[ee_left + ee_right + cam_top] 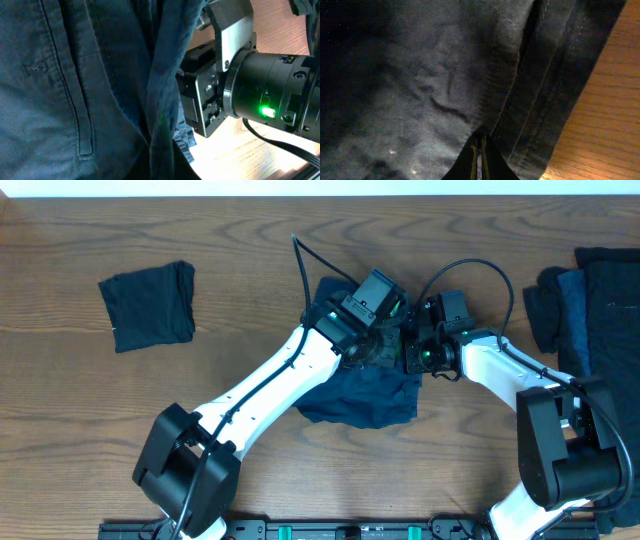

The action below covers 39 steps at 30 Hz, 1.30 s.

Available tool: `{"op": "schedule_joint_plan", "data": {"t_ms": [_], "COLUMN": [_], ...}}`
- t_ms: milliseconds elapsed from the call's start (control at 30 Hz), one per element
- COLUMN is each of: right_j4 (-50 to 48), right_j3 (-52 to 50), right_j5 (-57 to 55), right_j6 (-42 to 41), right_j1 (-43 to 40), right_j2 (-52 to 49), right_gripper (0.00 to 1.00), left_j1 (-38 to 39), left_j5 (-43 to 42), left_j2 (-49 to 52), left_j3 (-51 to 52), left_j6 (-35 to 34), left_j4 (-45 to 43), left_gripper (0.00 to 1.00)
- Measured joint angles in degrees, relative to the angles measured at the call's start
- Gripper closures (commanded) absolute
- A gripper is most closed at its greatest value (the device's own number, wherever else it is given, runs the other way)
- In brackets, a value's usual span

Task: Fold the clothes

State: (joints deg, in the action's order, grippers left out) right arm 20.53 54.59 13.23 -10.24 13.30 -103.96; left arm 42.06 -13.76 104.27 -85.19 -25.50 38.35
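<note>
The right gripper (481, 152) is seen with its dark fingertips pressed together, clamped on a stitched fold of the navy garment (420, 90). The left gripper (380, 345) is closed too, and the cloth appears gathered into it – its fingers are hidden behind hanging fabric in its own wrist view. Both grippers are met over the top of this garment, which is bunched at the middle of the wooden table (250, 240); its lower part is spread flat, its upper part covered by the arms. A folded black garment (148, 305) is laid well apart at the far left. A pile of dark clothes (600, 290) is heaped at the right – cut off by the frame edge.
</note>
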Motion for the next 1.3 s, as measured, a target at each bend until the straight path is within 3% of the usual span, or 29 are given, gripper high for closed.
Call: {"op": "schedule_joint_plan", "data": {"t_ms": [167,300,333,433,500,633,667,733,767,800,1067,1300], "right_j4": [1.18,9.55,10.45,14.36,15.67,17.25,17.62,18.03,18.12,18.23,18.21,14.01], "right_j3": [0.35,3.08,3.74,7.39,9.86,12.24,12.44,12.48,12.48,12.48,12.48,12.48], "right_j5": [-0.46,-3.63,-4.20,-5.42,-5.66,-5.79,-5.79,-5.40,-5.05,-4.55,1.42,3.26], "right_j6": [-0.07,-0.09,-0.11,-0.09,-0.09,0.00,0.00,0.00,0.00,0.02,0.02,0.52], "right_j1": [-0.09,-1.05,-1.44,-2.95,-3.72,-4.09,-4.09,-4.09,-4.09,-4.09,-4.09,-4.07], "right_j2": [0.04,0.90,1.33,4.15,7.34,13.00,14.19,15.78,16.46,17.00,17.18,7.08], "right_gripper": [0.99,0.97,0.97,0.97,0.97,0.96,0.96,0.97,0.98,0.99,0.99,0.99], "left_j1": [0.04,0.07,0.09,0.11,0.11,0.11,0.11,0.11,0.09,0.09,0.17,2.78], "left_j5": [0.00,-0.11,-0.26,-1.07,-1.68,-3.98,-4.50,-5.38,-5.44,-5.40,-5.31,-5.18], "left_j2": [0.00,0.00,0.00,0.00,0.00,0.00,-0.02,-0.13,-0.33,-0.61,-2.05,-1.29], "left_j3": [-0.02,0.00,-0.02,0.00,0.00,0.00,0.00,0.00,0.00,0.00,0.00,1.62], "left_j6": [-0.02,-0.02,-0.02,0.11,-0.17,-0.13,0.00,0.11,0.52,0.79,1.79,1.77], "left_j4": [-0.09,-1.07,-1.20,-1.68,-2.49,-4.02,-4.13,-4.00,-3.61,-2.99,4.79,3.19], "left_gripper": [0.93,0.92,0.88,0.52,0.40,0.33,0.34,0.63,0.89,0.94,0.94,0.94]}}
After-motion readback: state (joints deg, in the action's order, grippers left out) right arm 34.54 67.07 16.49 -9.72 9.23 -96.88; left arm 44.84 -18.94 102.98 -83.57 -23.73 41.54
